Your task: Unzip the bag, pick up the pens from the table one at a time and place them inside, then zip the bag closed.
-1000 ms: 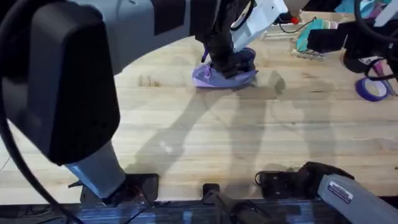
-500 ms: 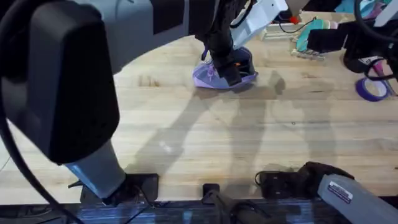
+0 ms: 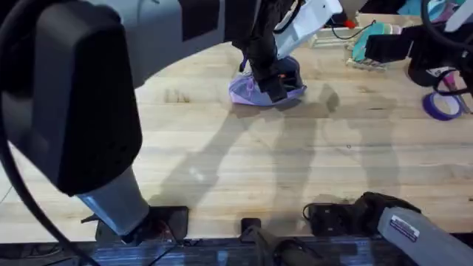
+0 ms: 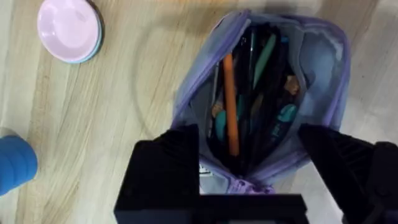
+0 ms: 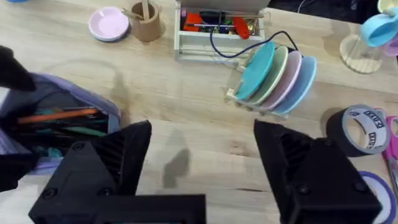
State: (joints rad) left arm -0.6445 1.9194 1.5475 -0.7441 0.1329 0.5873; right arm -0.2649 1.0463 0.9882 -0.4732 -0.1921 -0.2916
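Bag (image 4: 261, 99) lay unzipped on counter (image 3: 295, 162), far side, orange pen (image 4: 230, 106) already inside among others. Left end effector (image 4: 249, 180) hung wide above its mouth; right end effector (image 5: 202, 165) wide, empty. Zipping probably remained.

One purple bag (image 4: 264, 93) on the counter (image 3: 295, 162), unzipped. One orange pen (image 4: 230, 102) plainly countable inside it; other pens and tools alongside too crowded to count. One pink dish (image 5: 108, 23). One brown cup (image 5: 148, 26). One dish rack (image 5: 273, 74) with four plates. Two tape rolls: one black (image 5: 360, 129), one purple (image 3: 442, 105). Two grippers: left (image 4: 249, 186), right (image 5: 202, 174).
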